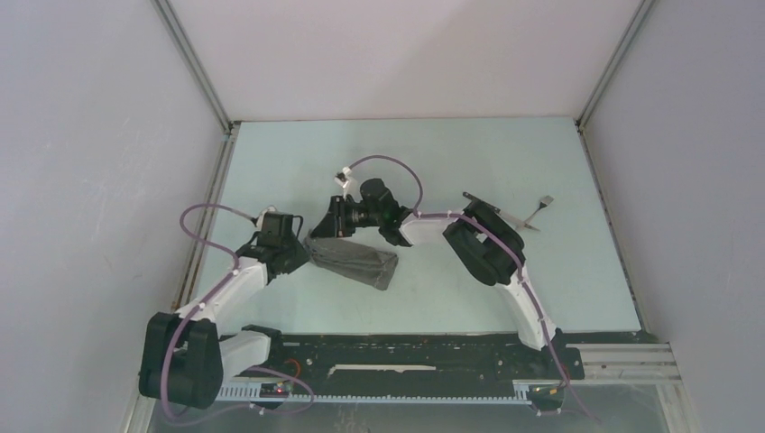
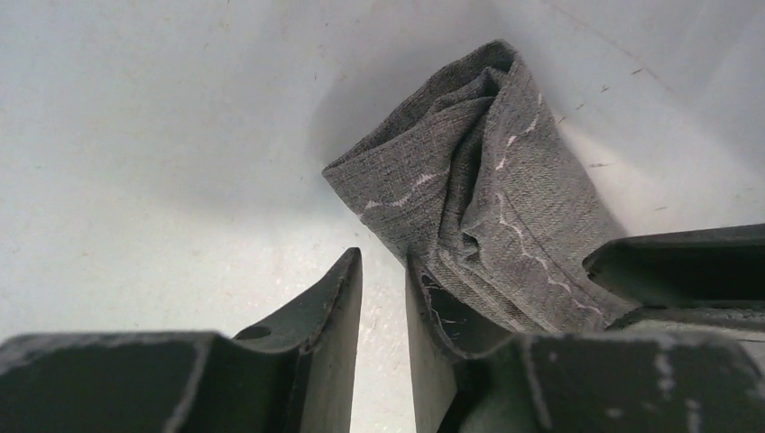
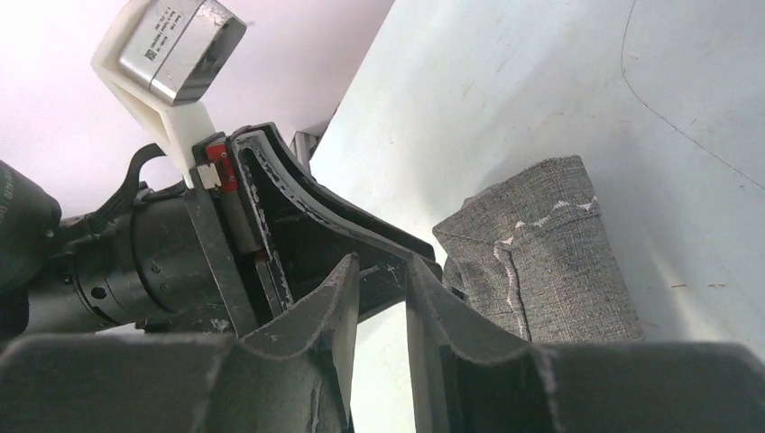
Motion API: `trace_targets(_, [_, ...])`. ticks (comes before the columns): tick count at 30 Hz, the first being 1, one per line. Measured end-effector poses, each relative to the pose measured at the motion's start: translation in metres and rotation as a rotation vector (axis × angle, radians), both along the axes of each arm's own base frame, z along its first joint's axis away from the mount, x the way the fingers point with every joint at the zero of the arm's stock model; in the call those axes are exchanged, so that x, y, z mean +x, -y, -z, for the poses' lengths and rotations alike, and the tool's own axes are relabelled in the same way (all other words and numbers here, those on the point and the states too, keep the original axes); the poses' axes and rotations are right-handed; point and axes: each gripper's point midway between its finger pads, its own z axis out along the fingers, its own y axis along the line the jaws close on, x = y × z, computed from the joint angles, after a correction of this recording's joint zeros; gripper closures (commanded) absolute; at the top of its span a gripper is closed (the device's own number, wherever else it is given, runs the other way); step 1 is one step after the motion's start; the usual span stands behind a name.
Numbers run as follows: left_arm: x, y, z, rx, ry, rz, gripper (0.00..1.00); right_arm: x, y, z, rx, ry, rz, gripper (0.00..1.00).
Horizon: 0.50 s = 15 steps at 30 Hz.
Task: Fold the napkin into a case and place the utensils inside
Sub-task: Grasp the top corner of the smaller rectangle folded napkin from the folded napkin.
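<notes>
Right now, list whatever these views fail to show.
Napkin, near edge: left wrist view, behind left gripper; right wrist view, behind right gripper.
Its left end: top view, under both grippers.
Utensils: top view, too small to tell apart, partly behind the right arm.

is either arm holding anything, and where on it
Nothing is held: the left gripper and right gripper each show an empty gap between the fingers, with the napkin lying beside them.

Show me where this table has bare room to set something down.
Bare: far table strip along the back wall, and the near patch between napkin and right arm. Crowded: left gripper and right gripper at the napkin; fork right of that arm.
</notes>
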Motion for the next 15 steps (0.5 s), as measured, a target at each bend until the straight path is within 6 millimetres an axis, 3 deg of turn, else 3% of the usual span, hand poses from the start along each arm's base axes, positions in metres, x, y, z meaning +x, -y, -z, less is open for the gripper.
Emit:
trace_targets(3, [0.0,0.001,0.005,-0.002,-0.017,0.004,0.63,0.0,-0.004,0.003,-0.006,-0.006,-0.004,0.69])
trace_targets(10, [0.004,0.002,-0.005,-0.014,0.035,0.005,0.58,0.0,-0.011,0.035,-0.061,-0.056,-0.017,0.76])
trace_targets(15, [0.007,0.004,-0.01,-0.023,0.063,0.007,0.62,-0.006,-0.011,0.056,-0.098,-0.096,-0.024,0.77])
